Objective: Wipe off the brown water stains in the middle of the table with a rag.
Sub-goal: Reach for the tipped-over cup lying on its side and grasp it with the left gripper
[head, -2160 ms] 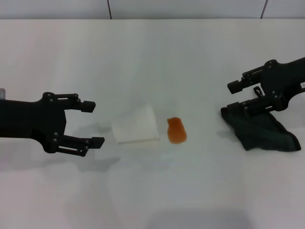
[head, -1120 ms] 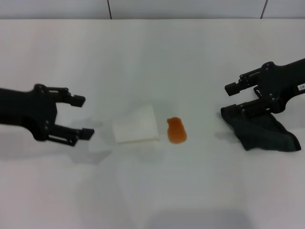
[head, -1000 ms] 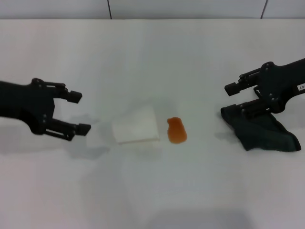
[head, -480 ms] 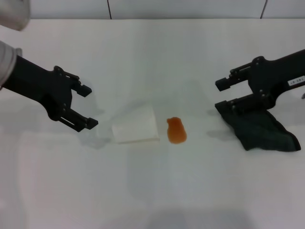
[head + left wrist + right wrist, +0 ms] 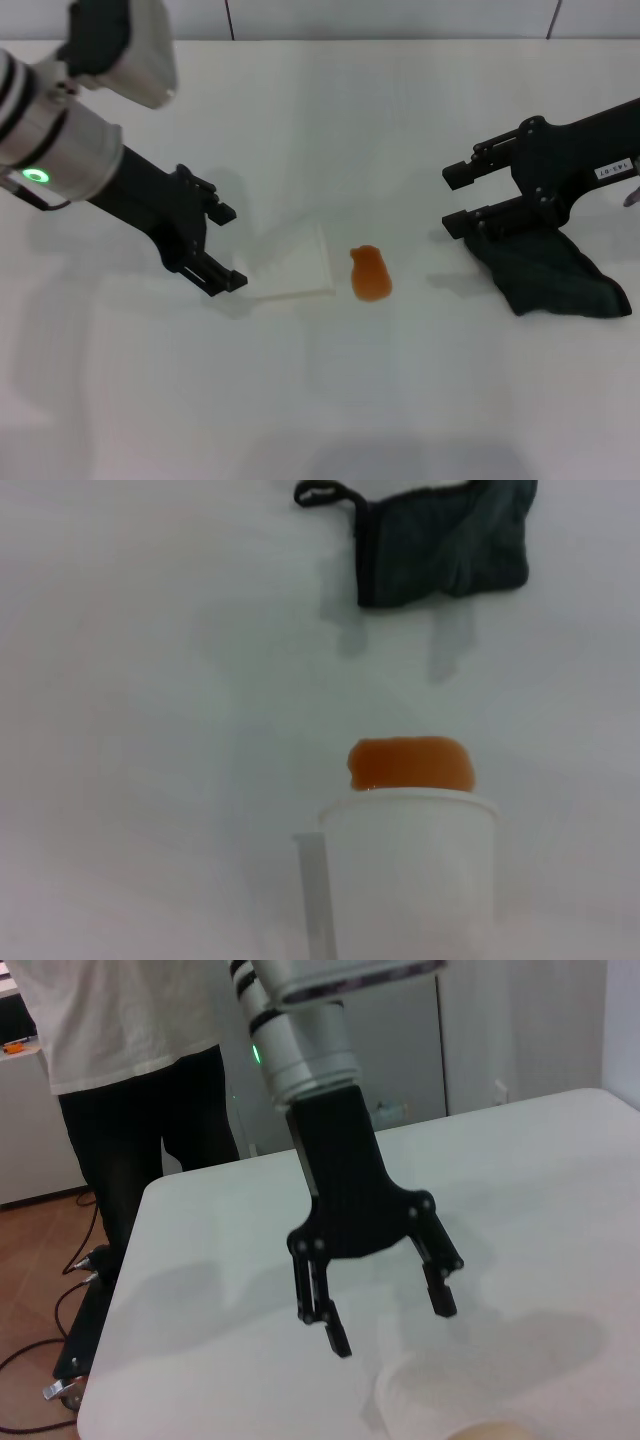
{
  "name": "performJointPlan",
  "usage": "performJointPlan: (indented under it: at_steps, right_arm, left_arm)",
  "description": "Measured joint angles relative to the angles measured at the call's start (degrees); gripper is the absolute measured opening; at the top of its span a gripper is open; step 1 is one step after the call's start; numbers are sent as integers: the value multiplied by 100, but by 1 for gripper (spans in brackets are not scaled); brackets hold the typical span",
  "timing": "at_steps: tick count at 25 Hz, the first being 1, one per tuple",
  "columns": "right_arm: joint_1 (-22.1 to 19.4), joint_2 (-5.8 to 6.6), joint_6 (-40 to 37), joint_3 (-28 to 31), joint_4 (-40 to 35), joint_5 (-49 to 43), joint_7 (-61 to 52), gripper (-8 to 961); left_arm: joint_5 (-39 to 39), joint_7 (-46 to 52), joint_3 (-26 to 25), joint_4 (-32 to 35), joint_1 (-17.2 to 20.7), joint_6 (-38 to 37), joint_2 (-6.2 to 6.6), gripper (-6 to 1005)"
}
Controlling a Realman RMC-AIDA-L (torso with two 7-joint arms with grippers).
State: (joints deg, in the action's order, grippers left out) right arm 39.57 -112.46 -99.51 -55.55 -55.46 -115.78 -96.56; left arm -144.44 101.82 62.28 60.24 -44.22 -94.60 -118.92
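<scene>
The brown water stain (image 5: pixel 370 273) is a small orange-brown blob in the middle of the white table (image 5: pixel 330 400). It also shows in the left wrist view (image 5: pixel 410 763). The dark rag (image 5: pixel 545 265) lies crumpled at the right, also in the left wrist view (image 5: pixel 445 545). My right gripper (image 5: pixel 452 200) is open and empty at the rag's left edge, with its lower finger high above the cloth. My left gripper (image 5: pixel 230 248) is open beside a white paper cup (image 5: pixel 285 262) lying on its side, left of the stain. The right wrist view shows the left gripper (image 5: pixel 390 1325) open.
The cup fills the near part of the left wrist view (image 5: pixel 408 870), its wide end toward the stain. A person (image 5: pixel 130 1080) in a white shirt and dark trousers stands beyond the table's left end.
My left arm has swung in from the far left, and its open gripper now sits next to the cup. My right gripper has shifted a little to the left, staying open. Rag and stain have not moved.
</scene>
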Motion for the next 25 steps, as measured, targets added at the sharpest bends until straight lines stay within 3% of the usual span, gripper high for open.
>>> performJointPlan:
  at_steps: [7,18,25]
  right_arm:
    - [-9,-14,12,0,10,-6,44,603]
    - [-29,-38,33,0,21,-7,92,604]
    - [-47,-49,80,0,44,-7,128,604]
  left_arm:
    - [76,146,573,-27,-2,448,-35,888]
    - [274,174,583,-752,-351,721,-35,888]
    - [250,181,589,-1049,-386,1041,-40,888]
